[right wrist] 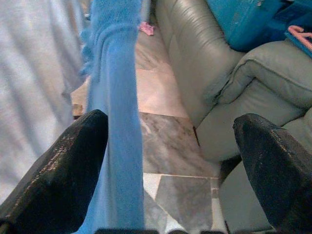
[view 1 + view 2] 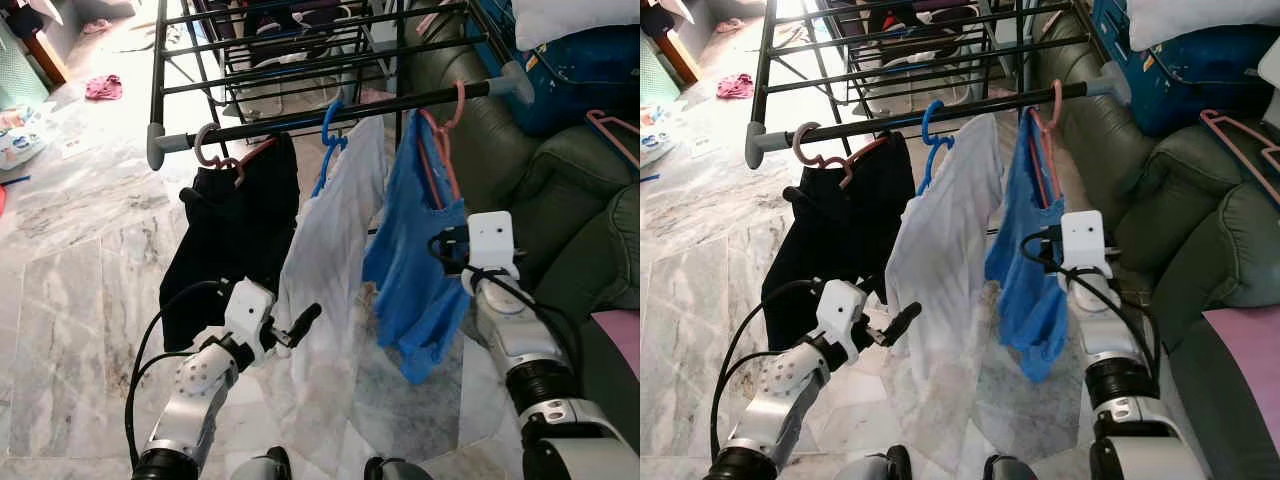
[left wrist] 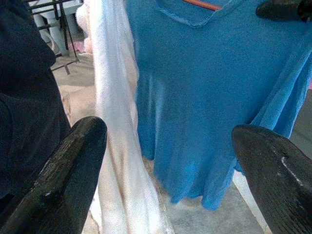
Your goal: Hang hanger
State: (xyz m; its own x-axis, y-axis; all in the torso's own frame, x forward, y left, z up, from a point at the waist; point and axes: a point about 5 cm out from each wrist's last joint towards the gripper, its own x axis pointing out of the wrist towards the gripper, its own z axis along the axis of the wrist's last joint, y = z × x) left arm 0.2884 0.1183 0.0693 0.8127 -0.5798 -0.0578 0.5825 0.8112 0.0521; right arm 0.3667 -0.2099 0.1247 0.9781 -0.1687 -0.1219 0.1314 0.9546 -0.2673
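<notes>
rail: you've got the drying rack's front bar (image 2: 330, 112) carrying three hangers, spread from 11 to 1 o'clock across the head view.
hangers: pink hanger (image 2: 215, 150) with black garment (image 2: 235, 235); blue hanger (image 2: 332, 128) with white shirt (image 2: 335, 240); salmon hanger (image 2: 445, 135) with blue shirt (image 2: 420, 260), hook over the bar.
left gripper (image 3: 170, 165): fingers spread, holding nothing, low at 7 o'clock, facing the white and blue shirts.
right gripper (image 1: 170, 165): fingers apart, empty, just beside the blue shirt's edge at 4 o'clock.
progress: looks done to you; all hooks seated, nothing left in either gripper.
left over: a spare pink hanger (image 2: 612, 135) lies on the sofa (image 2: 560, 200), 2 o'clock.
</notes>
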